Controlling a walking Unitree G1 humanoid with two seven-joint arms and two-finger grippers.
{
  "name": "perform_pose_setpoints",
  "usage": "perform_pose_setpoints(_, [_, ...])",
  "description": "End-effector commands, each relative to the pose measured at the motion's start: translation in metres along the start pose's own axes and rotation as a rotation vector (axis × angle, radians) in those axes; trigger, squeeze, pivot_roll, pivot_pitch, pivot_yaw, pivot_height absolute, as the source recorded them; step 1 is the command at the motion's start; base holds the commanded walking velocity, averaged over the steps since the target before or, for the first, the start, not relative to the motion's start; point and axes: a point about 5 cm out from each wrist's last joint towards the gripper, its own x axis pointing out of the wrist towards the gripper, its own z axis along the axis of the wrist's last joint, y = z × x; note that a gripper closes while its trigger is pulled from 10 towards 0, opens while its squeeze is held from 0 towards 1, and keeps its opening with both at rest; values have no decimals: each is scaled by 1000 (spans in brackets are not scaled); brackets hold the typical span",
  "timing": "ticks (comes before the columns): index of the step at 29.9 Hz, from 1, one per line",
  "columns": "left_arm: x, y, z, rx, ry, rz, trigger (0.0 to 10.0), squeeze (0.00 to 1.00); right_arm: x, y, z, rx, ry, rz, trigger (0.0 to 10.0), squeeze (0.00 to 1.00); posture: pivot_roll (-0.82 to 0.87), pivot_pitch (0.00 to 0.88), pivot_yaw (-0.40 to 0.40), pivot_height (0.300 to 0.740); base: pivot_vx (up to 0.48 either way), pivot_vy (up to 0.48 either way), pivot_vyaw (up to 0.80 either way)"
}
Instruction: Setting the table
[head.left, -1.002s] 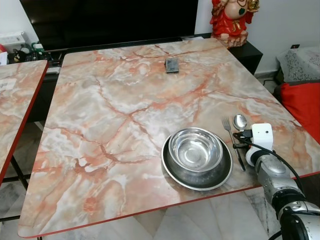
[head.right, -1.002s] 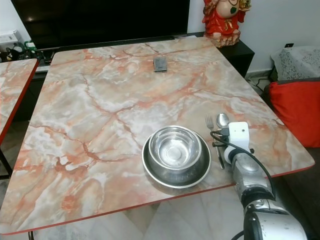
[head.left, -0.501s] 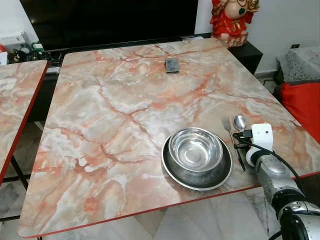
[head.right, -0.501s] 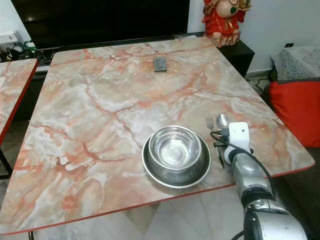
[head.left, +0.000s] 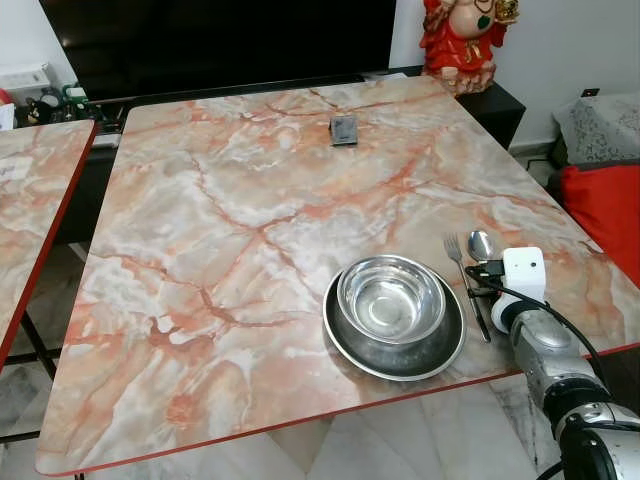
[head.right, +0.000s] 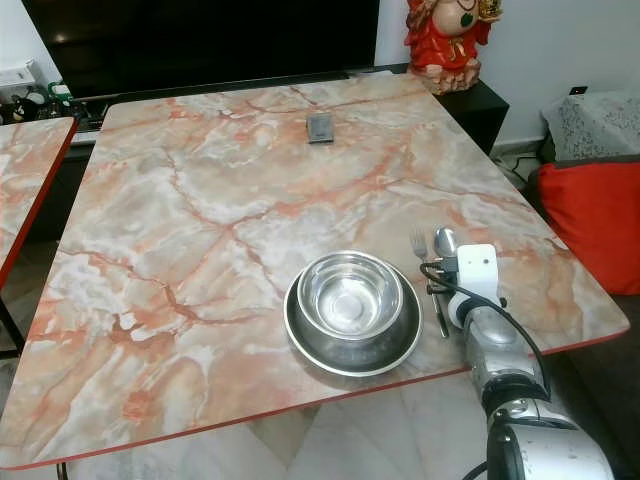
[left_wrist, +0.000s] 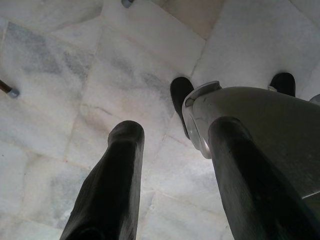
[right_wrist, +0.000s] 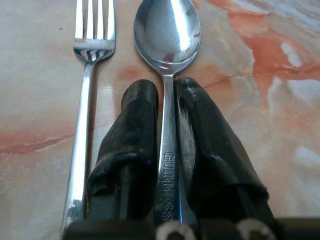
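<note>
Fingers (right_wrist: 135, 130) of right gripper (right_wrist: 167, 95) clamp the spoon (right_wrist: 167, 37) handle | bowl projects beyond tips, axis along fingers | fork (right_wrist: 92, 35) parallel, just beside one finger | left gripper (left_wrist: 172, 150) parted, idle over floor.

I can read one word from my seat: "GUINNESS", stamped in capitals along the handle of the spoon (right_wrist: 167, 75), running lengthwise between the two black fingers (right_wrist: 131, 135) of the right gripper (right_wrist: 166, 87), which are closed on that handle. The fork (right_wrist: 89, 75) lying just beside it carries no marking I can make out, and nothing else before me bears legible lettering.
</note>
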Motion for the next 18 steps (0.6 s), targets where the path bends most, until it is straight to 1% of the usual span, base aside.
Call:
perform_pose_setpoints(1, [-2, 1, -9, -5, 28, 7, 10000, 0, -2, 1, -10, -1, 32, 1, 10000, 0, -10, 156, 28, 740, 0, 0, 0])
perform_pose_setpoints(7, [-2, 0, -9, -6, 30, 6, 10000, 0, -3, -1, -9, -1, 19, -14, 10000, 0, -10, 156, 28, 740, 0, 0, 0])
perform_pose_setpoints(18, [-3, 1, -10, -5, 33, 5, 10000, 0, -1, 2, 0, 3, -45, -18, 10000, 0, -14, 156, 29, 740, 0, 0, 0])
